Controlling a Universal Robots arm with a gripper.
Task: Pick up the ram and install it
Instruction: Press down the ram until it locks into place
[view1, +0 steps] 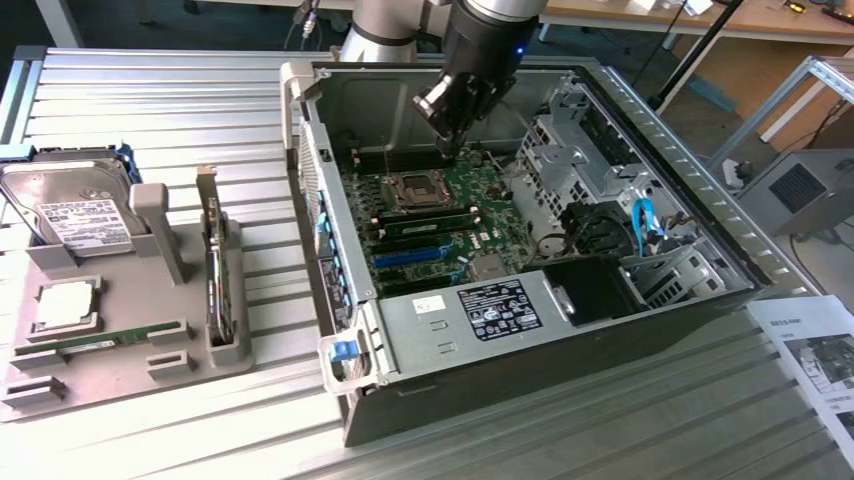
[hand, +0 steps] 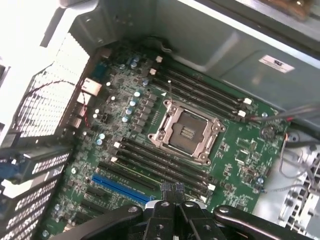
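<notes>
One slim green ram stick stands on edge in the grey moulded tray on the ribbed metal worktop, at nine o'clock from the open computer case, well apart from the pincer. Pressed together and empty, the pincer hangs over the motherboard beside the square metal socket, so picking up seems not yet done.

This is a robotics lab or electronics workshop. An opened computer case lies on its side on a ribbed aluminium desk, its green motherboard and empty processor socket bare directly beneath the hand. Well away from the hand, a grey moulded fixture holds loose computer parts in fitted slots. Beyond the case stand wooden workbenches on metal legs and an aluminium frame; a printed instruction sheet lies on the desk beside the case.
</notes>
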